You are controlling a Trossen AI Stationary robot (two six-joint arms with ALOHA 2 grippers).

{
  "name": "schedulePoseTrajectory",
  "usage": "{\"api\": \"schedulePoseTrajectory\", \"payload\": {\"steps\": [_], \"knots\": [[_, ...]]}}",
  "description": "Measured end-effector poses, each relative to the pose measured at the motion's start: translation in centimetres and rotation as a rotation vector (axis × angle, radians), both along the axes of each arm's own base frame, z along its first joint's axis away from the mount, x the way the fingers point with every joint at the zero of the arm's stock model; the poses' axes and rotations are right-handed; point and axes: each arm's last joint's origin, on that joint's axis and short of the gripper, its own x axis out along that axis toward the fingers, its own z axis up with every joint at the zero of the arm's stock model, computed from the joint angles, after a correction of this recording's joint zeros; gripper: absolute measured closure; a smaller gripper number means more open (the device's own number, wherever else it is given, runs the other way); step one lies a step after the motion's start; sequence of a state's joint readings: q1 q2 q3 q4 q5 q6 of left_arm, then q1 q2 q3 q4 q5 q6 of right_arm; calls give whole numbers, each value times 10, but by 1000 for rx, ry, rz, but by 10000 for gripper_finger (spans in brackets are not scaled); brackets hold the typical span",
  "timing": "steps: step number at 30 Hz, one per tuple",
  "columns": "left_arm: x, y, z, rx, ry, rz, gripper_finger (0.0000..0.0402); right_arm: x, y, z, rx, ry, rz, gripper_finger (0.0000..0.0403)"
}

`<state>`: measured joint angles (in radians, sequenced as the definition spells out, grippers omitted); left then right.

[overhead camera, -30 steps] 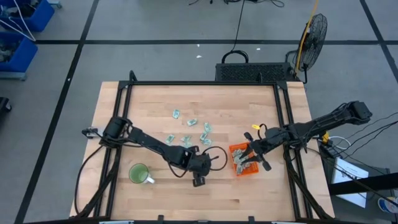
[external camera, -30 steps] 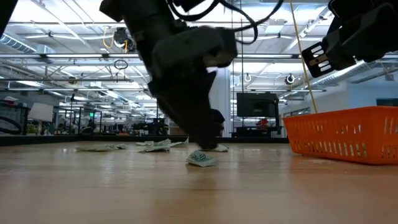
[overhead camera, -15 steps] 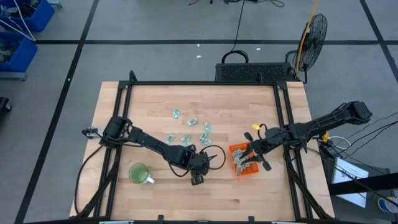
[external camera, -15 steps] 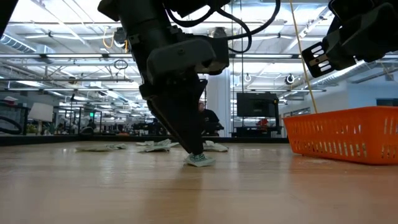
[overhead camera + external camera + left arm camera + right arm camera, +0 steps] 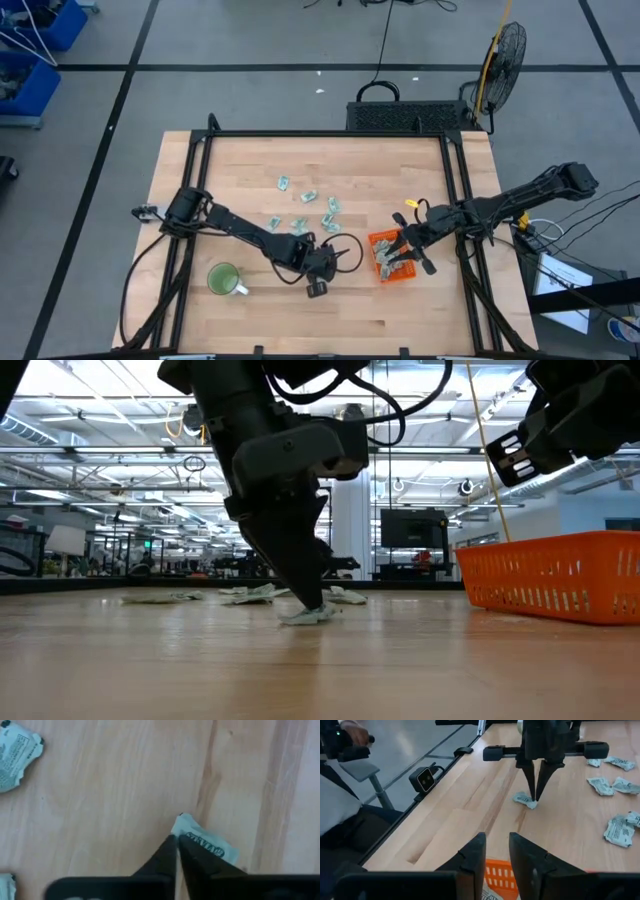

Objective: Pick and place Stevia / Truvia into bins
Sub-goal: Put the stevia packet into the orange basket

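Several pale green and white Stevia sachets (image 5: 310,196) lie scattered flat on the wooden table's middle. One more sachet (image 5: 207,847) lies nearer the front edge, and my left gripper (image 5: 176,840) is shut on it; the low view shows this gripper (image 5: 316,604) standing steeply over the wood. The orange tray (image 5: 374,240), the bin, stands to the right with sachets inside. My right gripper (image 5: 497,855) hovers open over the tray's wall (image 5: 500,870), with nothing between its fingers. My left gripper pinches the sachet by one crumpled end (image 5: 186,831) between its two fingertips. The fingers come steeply from above, pointing down at the table. The sachet (image 5: 305,617) is bunched up and rests on the wood, its pinched end slightly raised.
A round green mug (image 5: 222,279) stands on the table at the front left. A black frame (image 5: 330,133) runs along the table's edges. Bare wood lies between the held sachet and the tray (image 5: 550,575).
My left gripper has shut on the sachet under it while moving slightly down and toward the table's left. The sachet has bunched up at the fingertips and shifted a little toward the table's left.
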<state>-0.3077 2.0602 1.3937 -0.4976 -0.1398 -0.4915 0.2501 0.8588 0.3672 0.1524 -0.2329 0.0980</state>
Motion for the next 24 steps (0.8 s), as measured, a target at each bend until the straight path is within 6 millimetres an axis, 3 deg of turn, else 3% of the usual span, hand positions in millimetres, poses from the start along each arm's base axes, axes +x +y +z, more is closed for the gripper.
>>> {"api": "schedulePoseTrajectory", "payload": {"steps": [8, 13, 19, 24], "knots": [[2, 5, 6, 85, -53, 20, 397, 1, -1, 0, 2, 7, -69, 323], [8, 8, 40, 213, -274, 116, 393, 3, -9, 0, -7, 8, -355, 320], [17, 18, 79, 531, -550, 276, 394, 5, -15, 3, 5, -38, -572, 317], [34, 28, 94, 529, -737, 309, 398, 7, -15, 9, 98, -86, -615, 317]]}}
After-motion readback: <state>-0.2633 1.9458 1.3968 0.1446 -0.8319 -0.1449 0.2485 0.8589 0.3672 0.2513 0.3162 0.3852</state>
